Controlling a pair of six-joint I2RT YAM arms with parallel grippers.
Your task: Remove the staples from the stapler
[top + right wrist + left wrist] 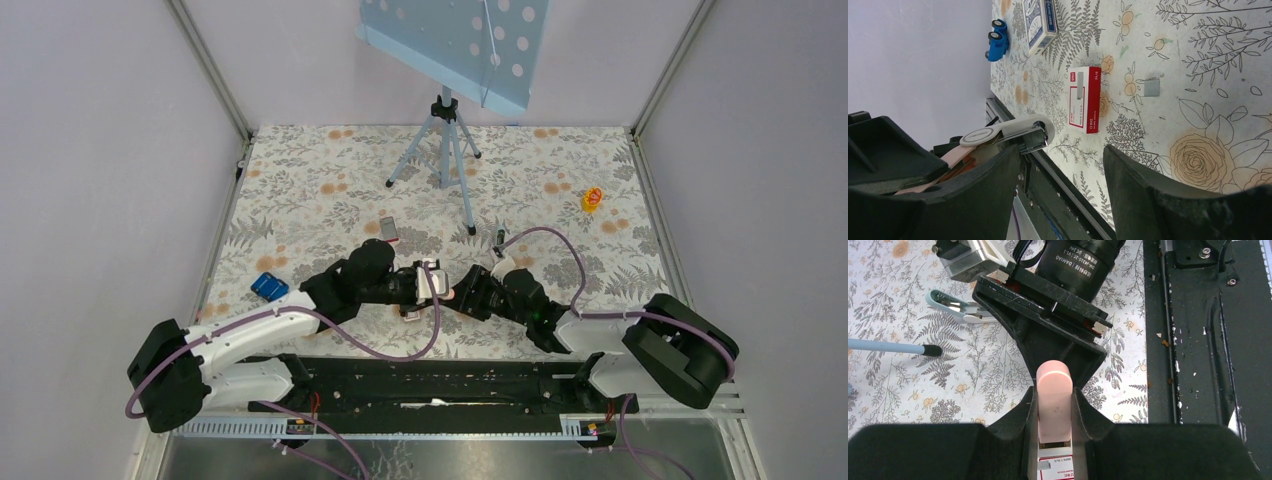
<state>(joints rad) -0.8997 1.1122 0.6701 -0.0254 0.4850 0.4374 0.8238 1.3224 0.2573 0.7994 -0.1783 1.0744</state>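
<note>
Between the fingers of the left gripper the pale-pink stapler is pinched lengthwise. Its rounded end projects past the fingertips toward the black body of the right arm, which is seen just ahead of it. Beneath the stapler's near end, the label of a red-and-white box is glimpsed in the gap between the fingers.

The right gripper is partly open and closing, with the stapler's end reaching into the gap between its fingers. From its wrist camera, the stapler is shown reaching in past its left-hand finger, swung open, with the white top arm and bright metal rail raised above the pink base. Whether that finger touches the stapler cannot be told.

Beyond the right gripper's fingertips, well apart from both grippers, the staples are seen as a short grey strip lying flat on the floral tablecloth. A staple box in red and white is laid near the strip but apart from it. Farther out, a blue patterned box and a blue toy car are placed near the wall.

From above, both grippers are shown meeting at the middle of the cloth, ahead of the arm bases.
</note>
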